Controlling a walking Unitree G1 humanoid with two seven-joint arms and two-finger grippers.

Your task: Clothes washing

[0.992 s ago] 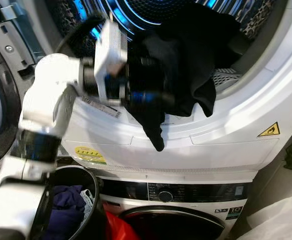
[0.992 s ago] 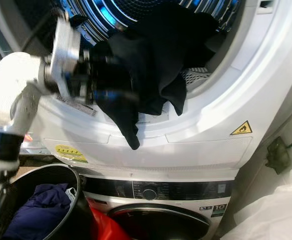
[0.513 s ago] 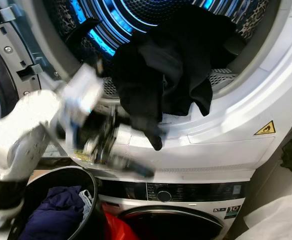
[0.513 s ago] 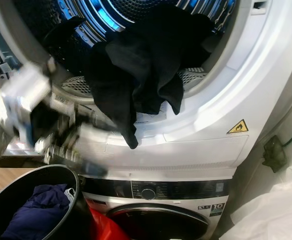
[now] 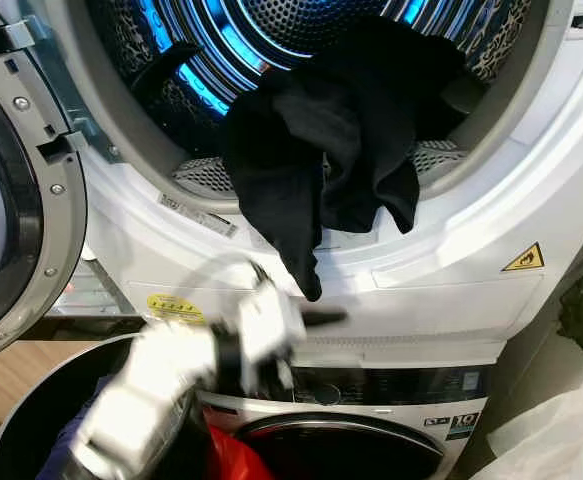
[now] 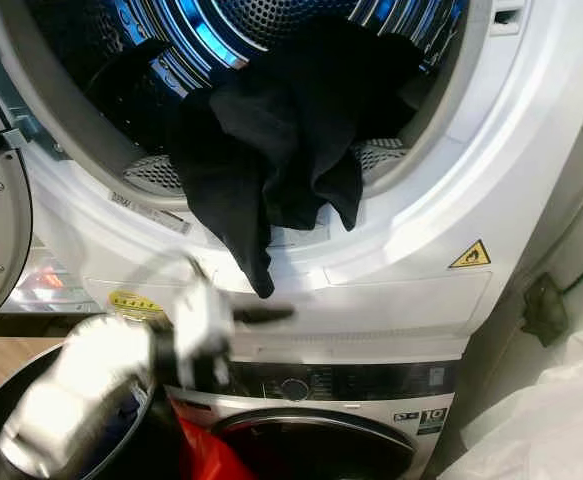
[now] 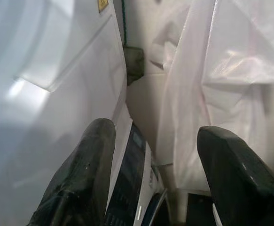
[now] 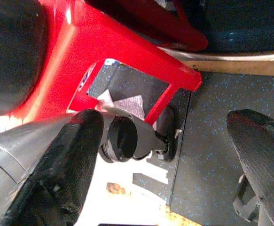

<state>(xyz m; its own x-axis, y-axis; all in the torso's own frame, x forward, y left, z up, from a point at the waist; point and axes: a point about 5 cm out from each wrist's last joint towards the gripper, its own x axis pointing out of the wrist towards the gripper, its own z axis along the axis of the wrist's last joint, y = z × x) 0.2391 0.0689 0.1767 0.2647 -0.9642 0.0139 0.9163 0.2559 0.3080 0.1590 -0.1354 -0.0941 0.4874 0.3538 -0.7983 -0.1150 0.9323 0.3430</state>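
A black garment hangs half out of the upper drum, one tail drooping over the white door rim at 6 o'clock. The left tool, fingers wide and empty, blurs just below that tail, above the black laundry basket at 7 o'clock. Judged best: push the dangling cloth fully inside before reaching for more. The right tool, also spread and empty, hangs low beside something red.

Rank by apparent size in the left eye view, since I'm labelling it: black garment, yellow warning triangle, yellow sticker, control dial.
1. black garment, by far the largest.
2. yellow sticker.
3. yellow warning triangle.
4. control dial, smallest as seen; in full view just right of the left arm.
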